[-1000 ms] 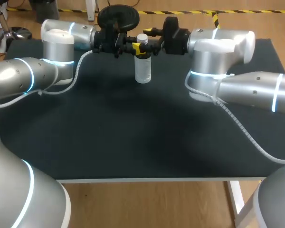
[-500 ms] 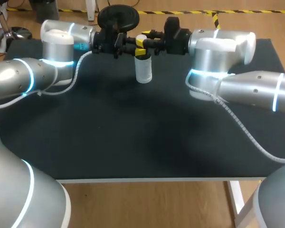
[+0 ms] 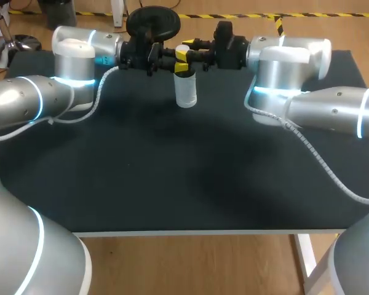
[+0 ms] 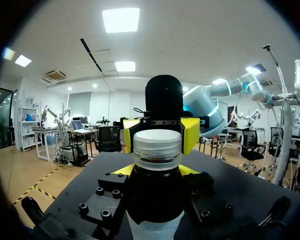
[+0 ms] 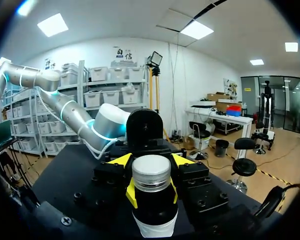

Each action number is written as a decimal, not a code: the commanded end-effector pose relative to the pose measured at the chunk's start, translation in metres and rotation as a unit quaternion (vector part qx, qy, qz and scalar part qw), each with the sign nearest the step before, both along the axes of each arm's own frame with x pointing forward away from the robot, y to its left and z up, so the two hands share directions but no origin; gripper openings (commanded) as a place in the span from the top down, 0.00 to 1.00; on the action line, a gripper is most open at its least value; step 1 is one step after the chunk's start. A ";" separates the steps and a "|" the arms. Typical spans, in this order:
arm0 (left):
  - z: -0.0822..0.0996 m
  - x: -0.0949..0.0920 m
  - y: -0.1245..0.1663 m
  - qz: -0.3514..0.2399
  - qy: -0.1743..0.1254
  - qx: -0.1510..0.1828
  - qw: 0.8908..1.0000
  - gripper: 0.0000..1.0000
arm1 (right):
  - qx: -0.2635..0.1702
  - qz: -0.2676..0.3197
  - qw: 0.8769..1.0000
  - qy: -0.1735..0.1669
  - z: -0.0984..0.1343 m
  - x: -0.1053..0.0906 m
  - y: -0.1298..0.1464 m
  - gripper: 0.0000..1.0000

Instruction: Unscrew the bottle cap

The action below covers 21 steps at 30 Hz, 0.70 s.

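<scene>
Black covers the whole table [image 3: 172, 178], and the small clear bottle [image 3: 186, 92] stands upright on it near the far edge, about midway across, with its pale ribbed cap [image 3: 184, 48] on top. Both arms come in low and level toward it and meet at the bottle: the left arm [image 3: 74, 67] from one side and the right arm [image 3: 289, 61] from the other, so the two wrists face each other with the bottle between them. The left gripper [image 4: 156, 171] sits at the lower level. Its fingers [image 5: 131, 194] press the bottle's neck just under the cap from two sides, and the right wrist view shows their yellow faces tight against it with no gap. The right gripper [image 5: 151, 160] sits just above it, at the height of the cap. In the left wrist view its fingertips [image 4: 190, 134] flank the cap and touch its ribbed sides, pinching it between them. The cap's flat top shows above both pairs of yellow tips, and it sits square on the neck. The two pairs of tips are stacked close, one over the other, though the views do not show whether they touch. The bottle's base rests flat on the table and its body hangs free below the fingers.
</scene>
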State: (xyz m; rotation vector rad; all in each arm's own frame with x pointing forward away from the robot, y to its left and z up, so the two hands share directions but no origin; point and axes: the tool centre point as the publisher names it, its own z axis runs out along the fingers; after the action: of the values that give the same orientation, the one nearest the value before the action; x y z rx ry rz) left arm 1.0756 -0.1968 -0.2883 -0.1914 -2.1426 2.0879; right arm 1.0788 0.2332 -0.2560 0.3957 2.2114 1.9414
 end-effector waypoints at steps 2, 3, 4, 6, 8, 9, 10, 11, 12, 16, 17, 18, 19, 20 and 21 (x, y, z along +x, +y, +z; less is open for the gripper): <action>-0.001 0.007 -0.003 -0.002 0.001 0.000 1.000 1.00 | 0.006 0.115 0.993 0.007 -0.006 0.015 -0.013 1.00; -0.001 0.007 -0.003 -0.002 0.001 0.000 1.000 1.00 | -0.001 0.128 0.992 0.005 -0.005 0.016 -0.014 1.00; -0.001 0.007 -0.003 -0.002 0.001 0.000 1.000 1.00 | 0.000 0.146 0.989 0.006 -0.005 0.018 -0.016 1.00; -0.001 0.007 -0.003 -0.002 0.001 0.000 1.000 1.00 | -0.012 0.180 0.984 0.010 -0.004 0.021 -0.020 1.00; -0.001 0.007 -0.003 -0.002 0.001 0.000 1.000 1.00 | -0.008 0.214 0.977 0.010 -0.004 0.022 -0.022 1.00; -0.001 0.007 -0.003 -0.002 0.001 0.000 1.000 1.00 | -0.014 0.228 0.974 0.011 -0.003 0.023 -0.023 1.00; -0.001 0.007 -0.003 -0.002 0.001 0.000 1.000 1.00 | -0.016 0.241 0.970 0.010 -0.003 0.024 -0.024 1.00; -0.001 0.007 -0.003 -0.002 0.001 0.000 1.000 1.00 | -0.011 0.260 0.966 0.012 -0.002 0.024 -0.024 1.00; -0.001 0.007 -0.003 -0.002 0.001 0.000 1.000 1.00 | -0.014 0.282 0.959 0.017 -0.002 0.025 -0.023 1.00; -0.001 0.007 -0.003 -0.002 0.001 0.000 1.000 1.00 | -0.021 0.349 0.936 0.027 -0.002 0.024 -0.018 1.00; -0.001 0.007 -0.003 -0.002 0.001 0.000 1.000 1.00 | -0.023 0.363 0.931 0.030 -0.002 0.024 -0.016 1.00; -0.001 0.007 -0.003 -0.002 0.001 0.000 1.000 1.00 | -0.019 0.384 0.923 0.031 -0.002 0.023 -0.015 1.00; -0.001 0.007 -0.003 -0.002 0.001 0.000 1.000 1.00 | -0.020 0.394 0.919 0.030 -0.002 0.021 -0.013 1.00; -0.001 0.007 -0.003 -0.002 0.001 0.000 1.000 1.00 | -0.021 0.406 0.913 0.031 -0.002 0.021 -0.011 1.00; -0.001 0.007 -0.003 -0.002 0.001 0.000 1.000 1.00 | -0.018 0.418 0.908 0.028 -0.002 0.020 -0.010 1.00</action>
State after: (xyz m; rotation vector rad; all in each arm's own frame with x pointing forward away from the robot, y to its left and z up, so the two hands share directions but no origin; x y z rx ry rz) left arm 1.0817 -0.2014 -0.2869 -0.1829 -2.1494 2.0853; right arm 1.0844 0.2222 -0.2544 -0.1013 2.5081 2.0441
